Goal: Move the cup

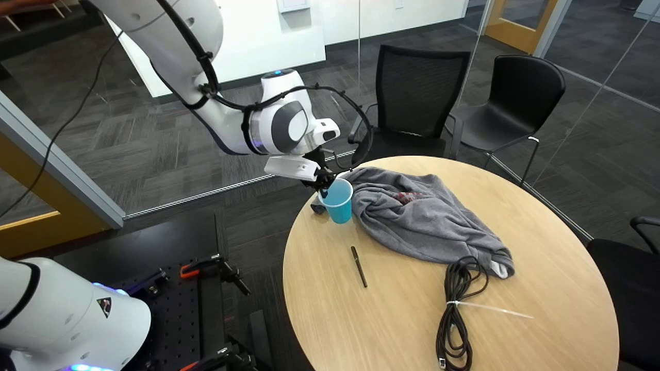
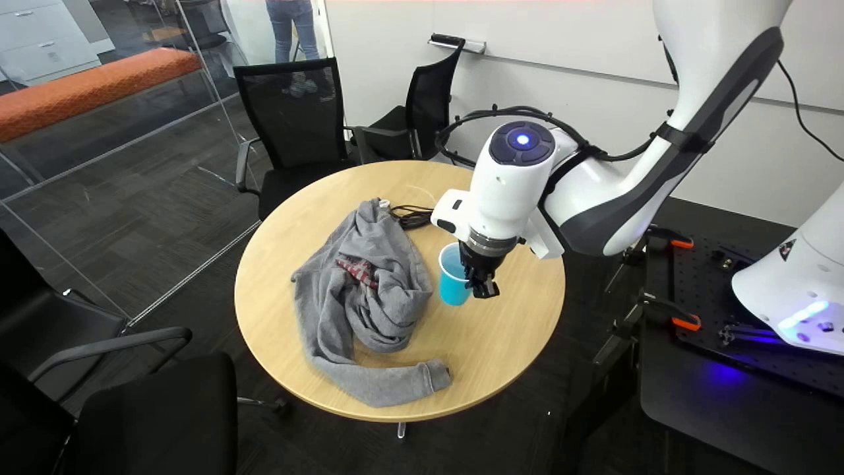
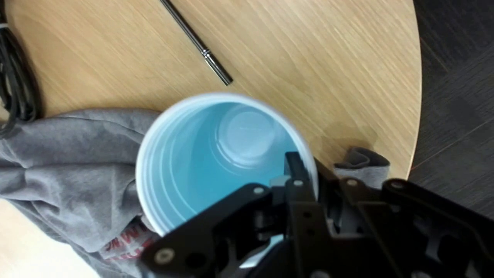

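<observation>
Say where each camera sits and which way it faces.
Exterior view: high, facing down across the table toward black chairs; base and arm at picture left.
Exterior view: high, facing down toward a white wall; base and arm at picture right.
Wrist-mounted view: facing down into the cup; gripper closed on its rim.
Both exterior views share cup and grey cloth.

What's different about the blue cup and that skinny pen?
The cup is light blue; the pen is dark. The cup is round, wide and hollow; the pen is long and thin. The jaws pinch the cup at its rim; the pen lies on the table, untouched. Both are much smaller than the grey cloth.
</observation>
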`<state>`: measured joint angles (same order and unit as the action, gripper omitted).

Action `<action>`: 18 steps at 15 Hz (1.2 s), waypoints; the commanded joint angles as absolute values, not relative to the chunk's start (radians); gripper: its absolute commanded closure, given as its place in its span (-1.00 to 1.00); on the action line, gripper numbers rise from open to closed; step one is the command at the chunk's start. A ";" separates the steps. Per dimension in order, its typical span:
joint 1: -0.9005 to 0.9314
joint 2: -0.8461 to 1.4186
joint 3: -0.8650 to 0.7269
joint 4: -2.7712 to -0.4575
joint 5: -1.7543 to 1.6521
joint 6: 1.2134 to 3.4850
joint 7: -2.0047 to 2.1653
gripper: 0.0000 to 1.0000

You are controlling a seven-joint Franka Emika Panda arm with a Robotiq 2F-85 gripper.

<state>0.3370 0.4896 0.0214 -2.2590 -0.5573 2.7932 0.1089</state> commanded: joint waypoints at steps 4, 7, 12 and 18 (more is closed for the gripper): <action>0.321 0.559 0.055 -2.256 -0.499 2.869 0.019 0.97; 0.300 0.601 0.083 -2.237 -0.442 2.869 -0.045 0.97; 0.264 0.681 0.131 -2.171 -0.366 2.852 -0.150 0.97; 0.319 0.749 0.084 -2.074 -0.358 2.792 -0.113 0.97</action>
